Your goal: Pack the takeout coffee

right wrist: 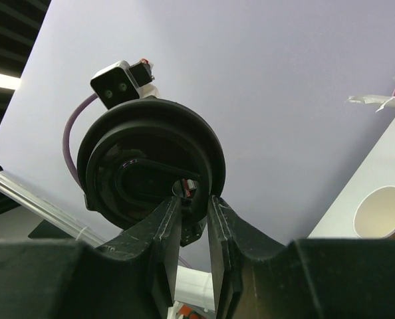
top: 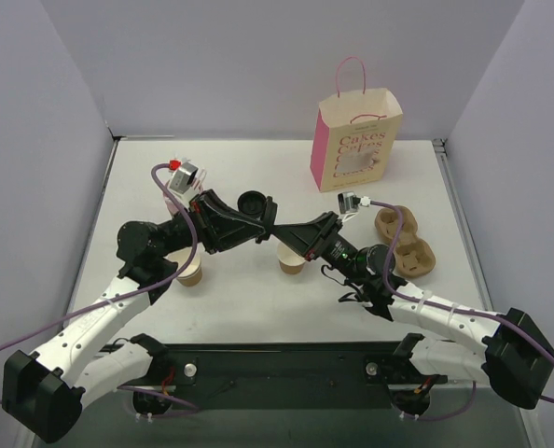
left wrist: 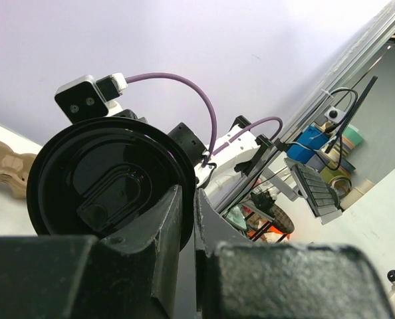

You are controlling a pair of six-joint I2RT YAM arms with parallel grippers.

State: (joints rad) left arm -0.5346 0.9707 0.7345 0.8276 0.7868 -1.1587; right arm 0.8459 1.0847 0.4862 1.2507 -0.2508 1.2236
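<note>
No lidded kraft cup shows; the black lid (top: 254, 203) is off its cup and held in the air. My left gripper (top: 259, 217) is shut on the lid's rim, as the left wrist view shows the gripper (left wrist: 189, 199) and the lid (left wrist: 104, 179). My right gripper (top: 279, 233) faces it from the right. In the right wrist view the right gripper (right wrist: 196, 203) has its fingers on either side of the lid's rim. A lidless brown cup (top: 291, 264) stands under the right gripper.
A second lidless brown cup (top: 191, 273) stands under the left arm and shows in the right wrist view (right wrist: 382, 212). A pink and cream paper bag (top: 356, 140) stands at the back. A brown pulp cup carrier (top: 406, 245) lies at the right.
</note>
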